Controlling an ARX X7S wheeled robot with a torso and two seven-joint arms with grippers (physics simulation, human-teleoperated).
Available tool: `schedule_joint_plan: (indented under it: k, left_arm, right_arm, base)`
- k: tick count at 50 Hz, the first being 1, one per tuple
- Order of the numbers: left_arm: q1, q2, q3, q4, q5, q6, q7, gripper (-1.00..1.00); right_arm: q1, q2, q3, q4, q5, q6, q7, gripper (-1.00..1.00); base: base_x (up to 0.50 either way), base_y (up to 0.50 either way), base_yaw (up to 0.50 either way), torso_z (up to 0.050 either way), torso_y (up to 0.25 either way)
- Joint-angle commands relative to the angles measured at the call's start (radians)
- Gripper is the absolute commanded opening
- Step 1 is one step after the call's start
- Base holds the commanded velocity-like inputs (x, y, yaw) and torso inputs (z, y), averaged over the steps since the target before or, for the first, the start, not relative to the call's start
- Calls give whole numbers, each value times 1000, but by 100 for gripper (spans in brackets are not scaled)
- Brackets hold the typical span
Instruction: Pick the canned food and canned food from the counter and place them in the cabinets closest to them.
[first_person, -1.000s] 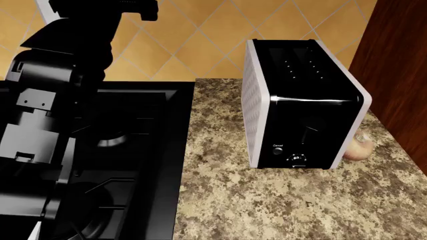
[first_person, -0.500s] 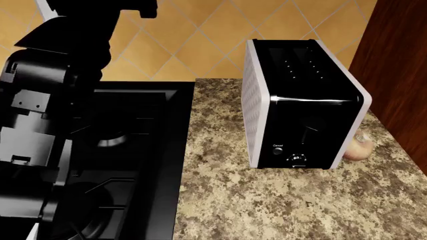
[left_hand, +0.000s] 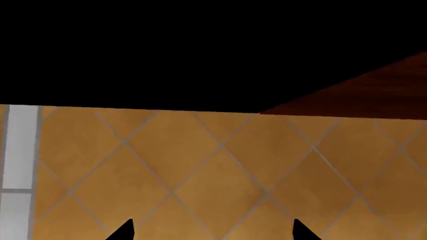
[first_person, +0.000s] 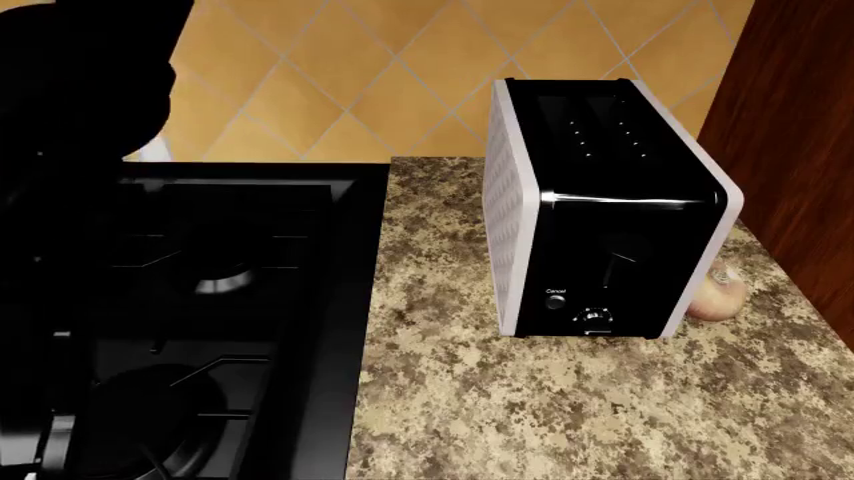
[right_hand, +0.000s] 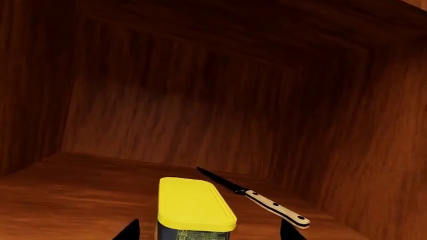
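A flat yellow tin of canned food (right_hand: 195, 202) stands on the wooden floor inside a reddish-brown cabinet (right_hand: 200, 100). My right gripper (right_hand: 209, 231) is open around the tin, with a gap showing on each side between it and the black fingertips (right_hand: 130, 231). My left gripper (left_hand: 213, 231) is open and empty, raised in front of the orange tiled wall (left_hand: 200, 165). In the head view the left arm (first_person: 67, 120) is a black mass at the upper left. The speckled granite counter (first_person: 534, 400) lies below.
A knife (right_hand: 267, 200) with a pale handle lies on the cabinet floor beside the tin. On the counter stands a black and white toaster (first_person: 607, 220) with a pale onion (first_person: 718, 295) behind it. The black gas stove (first_person: 200, 300) is at left, and a cabinet side (first_person: 801, 130) at right.
The left arm has risen and now shows as a dark shape filling the head view's upper left. The toaster, onion and stove have not moved.
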Motion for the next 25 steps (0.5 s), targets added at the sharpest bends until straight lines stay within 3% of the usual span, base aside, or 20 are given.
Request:
schedule_joint_plan:
  k: [1,6,13,25]
  left_arm:
    - [51,-55,-30,201,-82,-93,-49,100]
    - [81,-90,-66,300,-134,-132,-87,100]
    - [146,-130,-148,466,-240,-186,-170,100]
    - [222,-190,-275,710,-376,-221,-308,100]
  right_arm:
    - [0,24,63,-54,218,60,200,100]
    - [-4,64,39,-87,384,25,294,100]
    - [28,222,-189,-237,617,-205,295,100]
    - [40,370,-280,-435,739,-377,299,100]
  base:
    - [0,0,0,0,0]
    - [0,0,0,0,0]
    - [0,0,0,0,0]
    - [0,0,0,0,0]
